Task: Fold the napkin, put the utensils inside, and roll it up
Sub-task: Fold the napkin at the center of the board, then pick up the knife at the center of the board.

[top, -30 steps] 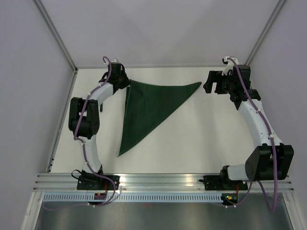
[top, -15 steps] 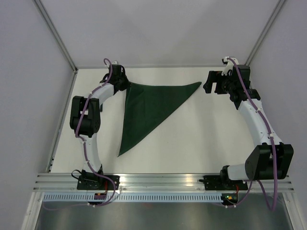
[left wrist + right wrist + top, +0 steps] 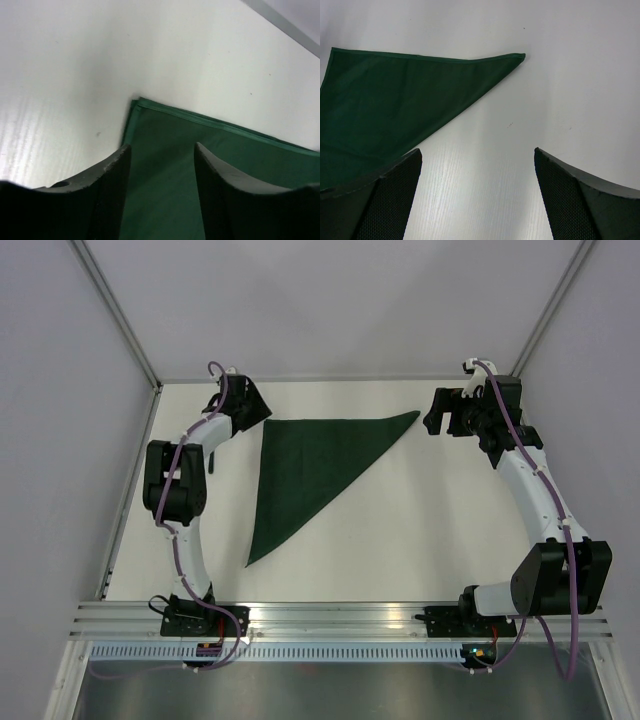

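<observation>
Release at the left gripper (image 3: 160, 155)! Clamped on the napkin (image 3: 305, 465) corner a second ago, now parted about halfway, holding nothing, still just over that corner. Left that corner lying flat on the table (image 3: 420, 530), two hemmed edges stacked neatly in the left wrist view. Reads as the fold done: dark green triangle, square corner at 10 o'clock, one tip out at 1 o'clock, the other trailing down to 7 o'clock. Calls for the utensils next, by my judgement, with a dark handle in view beside the left forearm. Pose now: left arm stretched far up the table, elbow bent out at 9 o'clock, fingers aimed over the corner. Over at 2 o'clock, right gripper (image 3: 477, 160) unmoved, spread wide, empty, just beside the 1 o'clock tip, not touching.
</observation>
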You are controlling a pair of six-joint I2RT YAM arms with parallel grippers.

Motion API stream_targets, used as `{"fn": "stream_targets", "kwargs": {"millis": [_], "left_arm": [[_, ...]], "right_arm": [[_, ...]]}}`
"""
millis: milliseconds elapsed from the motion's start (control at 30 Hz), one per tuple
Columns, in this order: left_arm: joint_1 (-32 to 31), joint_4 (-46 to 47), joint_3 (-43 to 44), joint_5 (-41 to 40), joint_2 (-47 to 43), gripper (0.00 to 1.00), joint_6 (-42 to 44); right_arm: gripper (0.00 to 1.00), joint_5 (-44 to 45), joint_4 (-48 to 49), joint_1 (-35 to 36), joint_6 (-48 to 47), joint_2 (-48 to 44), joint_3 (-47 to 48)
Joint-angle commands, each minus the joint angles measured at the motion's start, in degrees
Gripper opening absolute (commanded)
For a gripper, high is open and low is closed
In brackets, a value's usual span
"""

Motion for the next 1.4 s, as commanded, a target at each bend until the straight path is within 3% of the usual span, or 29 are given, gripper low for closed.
{"fn": "stream_targets", "kwargs": {"millis": [0,100,400,867,1367], "left_arm": [[1.4,-1.4,-0.5,-3.7,-3.3,0.62,1.1],[2.2,-2.4,-2.4,-5.9,-5.9,0.7,2.2],[6.6,-9.7,-6.7,-14.1,-12.5,0.7,5.4],[10.1,-18.2,-7.3,-20.3,-8.5,0.7,9.4],[11.2,-19.6,-5.7,-15.7,-1.7,0.55,11.1]], "right_arm": [[0.98,-0.3,-1.3,0.0,0.6,-0.4,2.2],[0.98,-0.7,-1.5,-0.1,0.7,-0.6,2.4],[0.98,-2.8,-1.7,-0.1,1.0,-1.0,2.2],[0.98,-4.3,-1.8,-0.1,1.2,-0.6,2.2],[0.98,-4.5,-1.9,0.0,1.0,-0.7,2.2]]}}
